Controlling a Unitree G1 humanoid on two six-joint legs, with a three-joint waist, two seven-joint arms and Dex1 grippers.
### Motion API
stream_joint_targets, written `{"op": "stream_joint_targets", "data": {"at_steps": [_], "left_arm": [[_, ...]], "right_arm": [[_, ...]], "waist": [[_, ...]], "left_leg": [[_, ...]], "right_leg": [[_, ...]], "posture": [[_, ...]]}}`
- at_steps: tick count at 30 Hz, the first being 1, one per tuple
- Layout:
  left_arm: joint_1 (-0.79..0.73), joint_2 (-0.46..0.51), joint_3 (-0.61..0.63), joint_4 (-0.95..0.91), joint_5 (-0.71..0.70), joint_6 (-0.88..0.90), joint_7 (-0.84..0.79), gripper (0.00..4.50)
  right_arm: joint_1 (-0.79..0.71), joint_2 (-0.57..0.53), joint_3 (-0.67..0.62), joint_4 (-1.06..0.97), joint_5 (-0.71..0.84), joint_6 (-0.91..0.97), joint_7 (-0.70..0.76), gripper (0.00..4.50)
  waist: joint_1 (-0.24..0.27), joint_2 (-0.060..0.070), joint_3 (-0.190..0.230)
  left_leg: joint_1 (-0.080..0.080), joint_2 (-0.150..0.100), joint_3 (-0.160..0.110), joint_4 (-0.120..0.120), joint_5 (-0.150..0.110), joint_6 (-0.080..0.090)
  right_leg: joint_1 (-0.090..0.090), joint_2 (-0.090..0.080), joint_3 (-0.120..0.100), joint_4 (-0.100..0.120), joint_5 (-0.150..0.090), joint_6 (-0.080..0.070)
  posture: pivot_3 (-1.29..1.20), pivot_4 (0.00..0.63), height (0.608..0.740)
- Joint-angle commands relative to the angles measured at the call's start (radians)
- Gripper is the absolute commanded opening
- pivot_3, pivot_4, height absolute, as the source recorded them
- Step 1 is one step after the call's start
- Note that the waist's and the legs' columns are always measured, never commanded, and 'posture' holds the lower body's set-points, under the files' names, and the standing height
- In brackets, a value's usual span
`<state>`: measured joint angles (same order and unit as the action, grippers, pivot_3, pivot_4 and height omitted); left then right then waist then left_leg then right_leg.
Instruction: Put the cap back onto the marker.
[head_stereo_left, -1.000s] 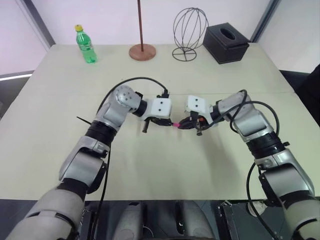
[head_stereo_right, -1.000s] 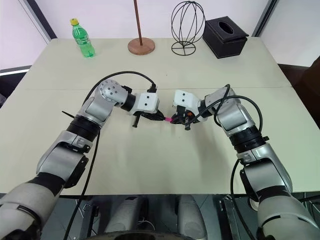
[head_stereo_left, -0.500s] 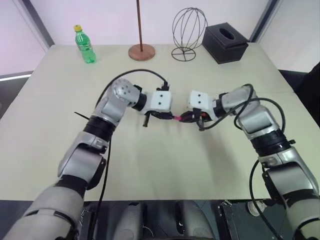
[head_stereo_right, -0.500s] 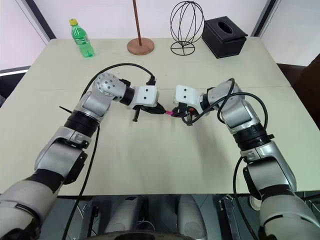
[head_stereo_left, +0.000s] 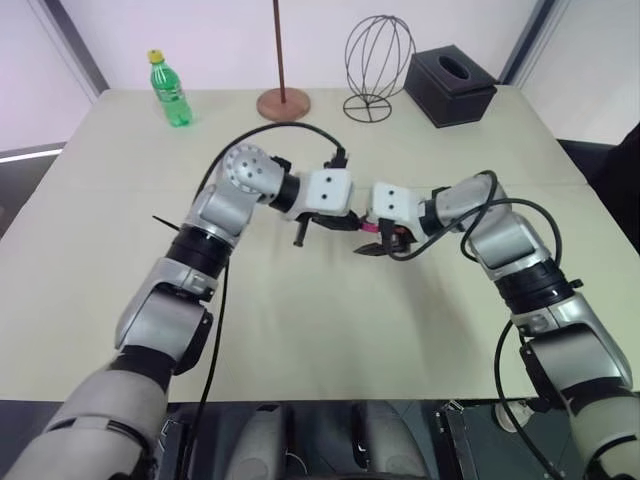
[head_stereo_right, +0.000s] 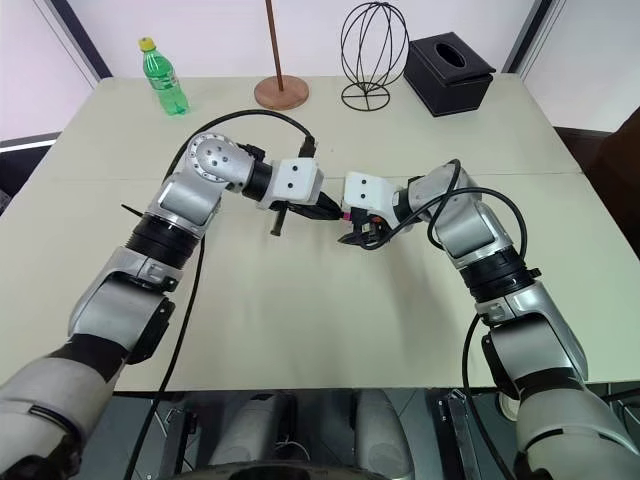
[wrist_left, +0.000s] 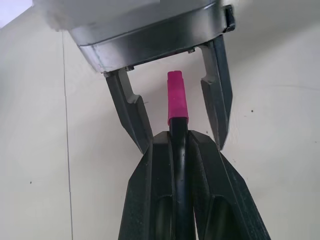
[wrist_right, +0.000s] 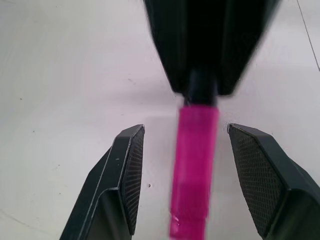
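**Cap on marker, right jaws parted around it**

Left gripper (wrist_left: 181, 145): fingers clamped tight on the marker (wrist_left: 179, 150), black barrel running between them and sticking out past the tips. Cap (wrist_left: 176, 96) sits on the marker's exposed end, pink, seated against the barrel.

Right gripper (wrist_right: 182, 175): jaws apart, one finger each side of the cap, gap visible on both sides, no contact. It holds nothing. In the left wrist view its two fingers (wrist_left: 217, 95) flank the cap the same way.

Arm pose, head views: both forearms angle inward over the table (head_stereo_left: 300, 330) centre, wrists bent so the two grippers face each other, nearly tip to tip. Left gripper (head_stereo_left: 345, 222) points toward 3 o'clock and slightly down; right gripper (head_stereo_left: 375, 240) points toward 9 o'clock and down. Cap (head_stereo_left: 369, 227) shows as a pink spot between the two white wrist housings, held clear above the table.

Further out: green bottle (head_stereo_left: 171, 88) at 11 o'clock, wooden stand (head_stereo_left: 284, 100) and wire shape (head_stereo_left: 379, 65) at 12, black tissue box (head_stereo_left: 450, 85) at 1, all well apart from the grippers along the far edge.
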<state>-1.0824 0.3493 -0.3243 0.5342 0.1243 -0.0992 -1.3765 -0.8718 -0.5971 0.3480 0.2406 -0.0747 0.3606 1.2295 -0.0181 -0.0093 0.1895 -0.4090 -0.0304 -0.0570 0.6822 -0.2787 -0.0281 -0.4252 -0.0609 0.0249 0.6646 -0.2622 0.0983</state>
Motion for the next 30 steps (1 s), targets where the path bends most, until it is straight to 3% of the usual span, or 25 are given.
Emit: {"op": "stream_joint_targets", "data": {"at_steps": [1, 7, 12, 16, 21, 25, 30], "left_arm": [[0.047, 0.045, -0.018, -0.035, -0.009, 0.01, -0.031, 0.0], [0.162, 0.16, 0.022, -0.023, -0.019, -0.011, 0.007, 0.0], [0.289, 0.227, 0.191, -0.125, -0.138, 0.136, 0.135, 0.0], [0.416, 0.275, 0.389, -0.251, -0.181, 0.345, 0.38, 0.0], [0.54, 0.307, 0.493, -0.418, -0.194, 0.55, 0.543, 0.0], [0.613, 0.313, 0.526, -0.46, -0.22, 0.599, 0.592, 1.81], [0.612, 0.292, 0.532, -0.378, -0.224, 0.554, 0.666, 4.43]], "right_arm": [[-0.022, -0.022, -0.045, -0.034, 0.013, 0.022, -0.019, 2.69], [0.07, -0.093, -0.128, -0.133, 0.032, 0.089, -0.093, 2.69], [0.236, -0.171, -0.25, -0.281, 0.029, 0.181, -0.215, 2.69], [0.393, -0.201, -0.393, -0.385, 0.031, 0.271, -0.339, 2.69], [0.482, -0.182, -0.46, -0.434, 0.049, 0.323, -0.43, 2.69], [0.48, -0.14, -0.457, -0.396, 0.056, 0.312, -0.5, 2.74], [0.45, -0.127, -0.427, -0.341, 0.051, 0.269, -0.537, 2.74]], "waist": [[-0.001, 0.0, 0.0], [0.001, 0.001, 0.0], [0.007, 0.0, 0.0], [0.005, 0.0, 0.0], [0.0, 0.0, 0.0], [0.003, 0.0, 0.0], [0.008, 0.0, 0.0]], "left_leg": [[0.0, 0.0, 0.0, 0.0, 0.0, 0.0], [0.0, 0.001, 0.0, 0.0, 0.0, 0.0], [-0.001, 0.003, -0.001, 0.0, 0.0, 0.0], [-0.001, 0.003, -0.001, 0.0, 0.0, 0.0], [0.0, 0.004, 0.0, -0.001, 0.0, 0.0], [0.001, 0.004, 0.0, -0.001, 0.0, 0.0], [0.001, 0.003, 0.0, -0.001, 0.0, 0.0]], "right_leg": [[0.0, 0.0, 0.0, 0.0, 0.0, 0.0], [0.0, 0.0, 0.0, 0.0, 0.0, 0.0], [0.0, -0.001, 0.0, 0.0, 0.0, 0.0], [0.0, -0.001, 0.0, 0.0, 0.0, 0.0], [0.0, 0.0, 0.0, 0.001, 0.0, 0.0], [0.0, -0.001, 0.0, 0.001, 0.0, 0.0], [0.0, -0.002, 0.0, 0.0, 0.0, 0.0]], "posture": [[0.0, 0.15, 0.74], [0.0, 0.15, 0.74], [0.0, 0.15, 0.74], [0.0, 0.15, 0.74], [0.0, 0.15, 0.74], [0.0, 0.15, 0.74], [0.0, 0.15, 0.74]]}}
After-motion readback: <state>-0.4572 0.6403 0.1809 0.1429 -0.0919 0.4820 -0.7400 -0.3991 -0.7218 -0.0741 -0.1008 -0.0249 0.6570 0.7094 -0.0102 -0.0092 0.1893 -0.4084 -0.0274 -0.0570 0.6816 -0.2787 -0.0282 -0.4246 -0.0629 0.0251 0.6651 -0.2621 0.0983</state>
